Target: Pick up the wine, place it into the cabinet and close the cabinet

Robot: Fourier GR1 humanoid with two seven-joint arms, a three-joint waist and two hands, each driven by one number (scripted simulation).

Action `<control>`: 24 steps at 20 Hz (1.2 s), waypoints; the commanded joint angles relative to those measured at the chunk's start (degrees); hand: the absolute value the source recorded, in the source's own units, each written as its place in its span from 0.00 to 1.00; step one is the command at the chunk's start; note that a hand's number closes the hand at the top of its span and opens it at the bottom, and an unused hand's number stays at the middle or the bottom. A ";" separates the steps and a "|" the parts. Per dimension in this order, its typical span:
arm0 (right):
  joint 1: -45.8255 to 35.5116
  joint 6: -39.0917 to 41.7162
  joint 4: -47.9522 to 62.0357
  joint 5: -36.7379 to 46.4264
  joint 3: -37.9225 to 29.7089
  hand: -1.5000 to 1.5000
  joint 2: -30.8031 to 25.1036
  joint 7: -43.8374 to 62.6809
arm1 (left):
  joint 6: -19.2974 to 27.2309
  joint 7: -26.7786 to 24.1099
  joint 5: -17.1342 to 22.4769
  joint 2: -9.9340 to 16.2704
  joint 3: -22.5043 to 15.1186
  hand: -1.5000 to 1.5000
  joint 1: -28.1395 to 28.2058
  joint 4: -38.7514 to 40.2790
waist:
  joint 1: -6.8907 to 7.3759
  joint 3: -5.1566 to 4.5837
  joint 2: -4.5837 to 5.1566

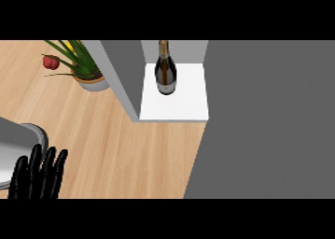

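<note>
The wine bottle (165, 74), dark glass with a pale label, stands upright inside the cabinet on its white shelf (187, 102). The cabinet's grey left wall (122, 70) rises beside it. A broad grey door panel (273, 116) fills the right of the head view, its edge running from the shelf's right side down to the lower edge. My left hand (38, 172) shows at the lower left, open with straight fingers pointing up, far from the bottle. My right hand does not show.
A potted plant (87, 70) with green leaves and a red flower (51, 61) stands on the wooden counter (129, 149), just left of the cabinet wall. A round silver container shows at the left edge.
</note>
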 commanded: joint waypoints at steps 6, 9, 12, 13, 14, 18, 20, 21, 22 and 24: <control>3.31 -0.39 -10.99 2.27 17.58 1.00 -0.01 3.13 | -7.11 -0.17 7.58 3.70 12.55 0.00 4.13 1.09 | -0.48 -0.08 -0.12; 2.22 -3.84 -9.70 7.09 23.40 1.00 0.00 2.38 | -11.30 1.90 11.33 7.71 18.25 0.00 5.53 0.00 | -0.48 -0.08 -0.23; -1.67 -8.90 -5.76 12.90 30.04 1.00 0.00 -0.11 | -13.22 1.70 11.71 8.77 20.04 0.00 8.38 -0.16 | -0.18 -0.10 -0.31; -4.28 -11.87 -5.30 12.24 30.66 1.00 0.00 1.63 | -17.38 0.22 13.33 9.33 22.42 0.00 9.49 1.66 | 0.28 -0.15 -0.22; -1.91 -10.72 -8.07 11.96 31.33 1.00 -0.01 2.38 | -16.30 0.47 12.27 8.50 21.97 0.00 9.28 0.56 | -0.07 -0.06 -0.17; -5.74 -18.16 -2.17 15.90 35.55 1.00 -0.12 -1.36 | -17.21 2.97 13.52 10.25 24.14 0.00 9.99 -1.01 | 0.22 -0.11 -0.28; -7.58 -20.62 -0.95 18.70 36.69 1.00 -0.12 -1.90 | -18.70 1.61 12.68 10.04 24.22 0.00 12.14 -0.67 | 0.58 -0.14 -0.45; -9.68 -23.34 1.37 19.41 38.03 1.00 -0.12 -3.40 | -19.29 2.21 13.88 9.74 25.02 0.00 9.92 1.18 | 0.26 -0.20 -0.37; -11.63 -24.93 1.65 20.04 38.14 1.00 -0.12 -2.07 | -21.09 1.83 14.28 9.91 25.66 0.00 10.70 1.60 | 0.50 -0.21 -0.33; -14.40 -26.68 2.50 21.47 39.86 1.00 -0.12 -1.82 | -20.14 3.55 14.57 8.73 24.94 0.00 7.17 4.10 | -0.37 -0.19 -0.13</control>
